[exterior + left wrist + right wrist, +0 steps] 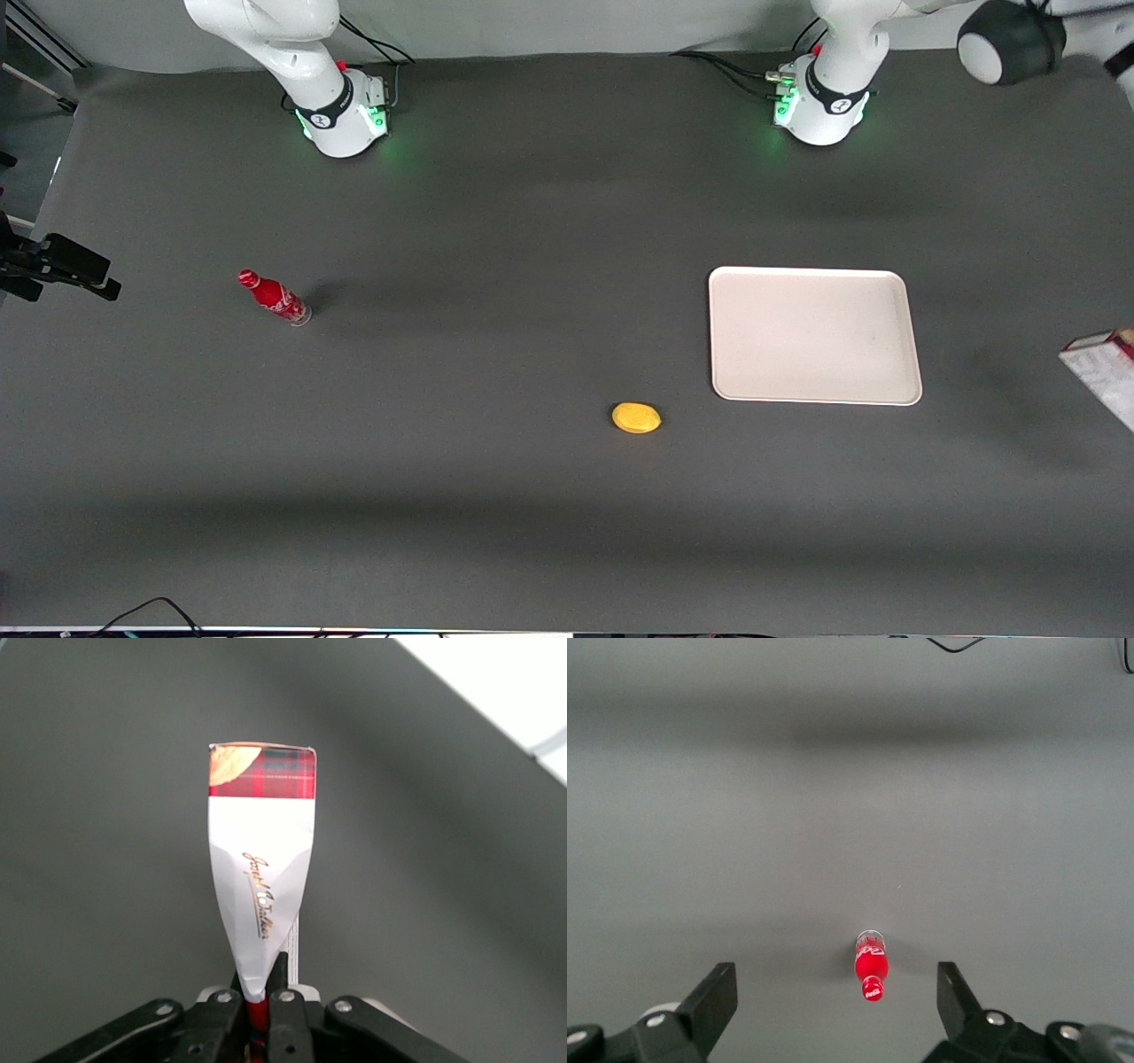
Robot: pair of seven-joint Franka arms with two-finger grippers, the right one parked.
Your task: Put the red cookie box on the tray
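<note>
The red cookie box [261, 859] hangs above the grey table with my left gripper [258, 981] shut on its narrow end. Its whitish side faces the wrist camera, and a red plaid strip shows at its other end. In the front view only part of the cookie box [1103, 368] shows at the picture's edge, at the working arm's end of the table, and the gripper itself is out of frame. The cream-white tray [813, 335] lies flat on the table beside the box, toward the middle, with nothing on it.
A yellow oval object [636, 417] lies nearer the front camera than the tray. A small red bottle [275, 297] stands toward the parked arm's end of the table, and the right wrist view shows the bottle [871, 967] too. A black device [62, 266] juts in at that end.
</note>
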